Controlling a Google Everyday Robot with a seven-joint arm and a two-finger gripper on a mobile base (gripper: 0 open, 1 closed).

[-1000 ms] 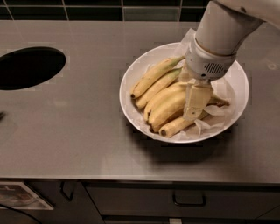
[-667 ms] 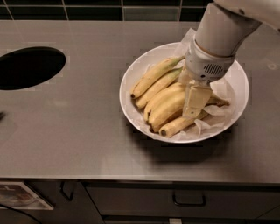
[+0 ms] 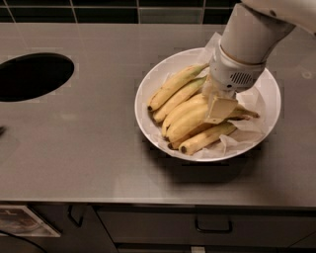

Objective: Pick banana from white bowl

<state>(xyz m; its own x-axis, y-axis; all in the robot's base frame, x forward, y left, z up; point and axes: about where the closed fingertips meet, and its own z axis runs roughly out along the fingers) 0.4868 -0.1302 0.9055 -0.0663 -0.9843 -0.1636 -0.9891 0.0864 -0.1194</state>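
Note:
A wide, glossy white bowl (image 3: 148, 94) sits on the steel counter, right of centre. It holds several yellow bananas (image 3: 180, 84) lying side by side on crinkled white paper (image 3: 247, 133). My gripper (image 3: 219, 109) reaches down from the upper right into the bowl. It is pressed against the middle bananas (image 3: 185, 121), near their stem ends. The arm's grey-white wrist (image 3: 234, 74) hides part of the back of the bowl.
A dark round hole (image 3: 32, 76) is cut into the counter (image 3: 89, 148) at the left. A dark tiled wall (image 3: 123, 10) runs along the back. Drawer fronts with handles (image 3: 213, 228) lie below the counter's front edge.

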